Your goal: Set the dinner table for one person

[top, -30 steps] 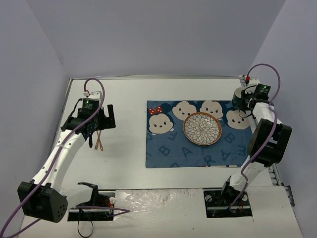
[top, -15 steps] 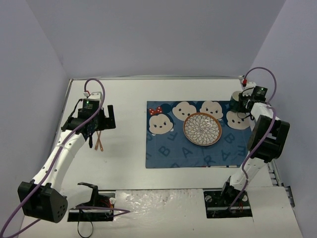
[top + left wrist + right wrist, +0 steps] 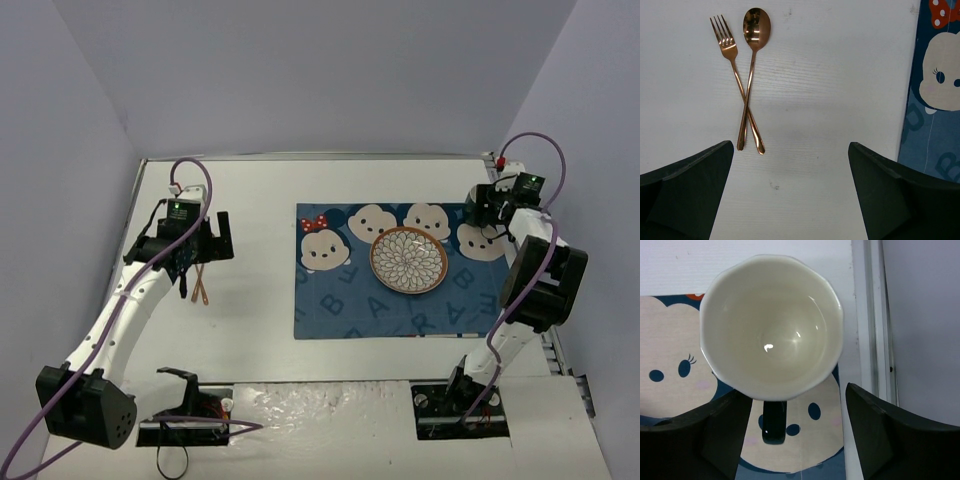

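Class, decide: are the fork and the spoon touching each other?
Touching. The left wrist view shows the fork and spoon with handles crossed, one over the other.

The dinner table is plain white with a thin silver-grey edge. The mat is dark blue, printed with darker blue letters and cream cartoon faces with black eyes and pink cheeks; 1 face wears a red bow with white dots. The plate has a brown rim and a white petal pattern on a tan ground. The fork and spoon are shiny copper-rose. The cup is glossy cream inside, with a dark, near-black handle. The walls are pale lavender. Both arms are white with black joints and carry purple cables.
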You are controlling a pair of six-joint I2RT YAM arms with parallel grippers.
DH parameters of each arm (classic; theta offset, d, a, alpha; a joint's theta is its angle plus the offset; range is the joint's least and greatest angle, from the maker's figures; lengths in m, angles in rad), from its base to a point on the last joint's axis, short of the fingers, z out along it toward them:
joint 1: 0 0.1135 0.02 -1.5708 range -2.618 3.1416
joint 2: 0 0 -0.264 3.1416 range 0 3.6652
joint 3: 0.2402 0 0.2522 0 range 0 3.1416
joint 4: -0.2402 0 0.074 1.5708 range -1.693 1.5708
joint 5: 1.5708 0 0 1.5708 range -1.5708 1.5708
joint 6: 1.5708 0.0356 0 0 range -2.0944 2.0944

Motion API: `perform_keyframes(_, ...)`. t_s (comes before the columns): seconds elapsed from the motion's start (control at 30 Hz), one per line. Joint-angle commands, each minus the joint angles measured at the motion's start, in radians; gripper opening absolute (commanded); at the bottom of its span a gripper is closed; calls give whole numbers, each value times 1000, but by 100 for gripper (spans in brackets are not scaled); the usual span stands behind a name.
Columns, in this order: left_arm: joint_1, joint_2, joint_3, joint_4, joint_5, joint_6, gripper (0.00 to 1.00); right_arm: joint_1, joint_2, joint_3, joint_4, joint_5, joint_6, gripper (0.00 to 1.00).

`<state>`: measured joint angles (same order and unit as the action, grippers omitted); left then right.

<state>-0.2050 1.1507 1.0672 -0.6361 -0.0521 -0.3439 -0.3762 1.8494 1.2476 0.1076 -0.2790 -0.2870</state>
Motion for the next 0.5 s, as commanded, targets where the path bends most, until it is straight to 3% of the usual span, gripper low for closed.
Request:
perform_keyframes(0.0, 7, -14, 17, 44, -7, 12, 97, -8, -187, 4, 74, 61, 82, 77)
perform_keyframes(0.23, 7, -3, 14, 42, -11, 5, 97, 25, -410, -65, 70, 74, 252, 86)
perform_keyframes(0.47, 13, 38, 1, 47, -39, -6, 97, 248, -639, -183, 64, 113, 422, 91)
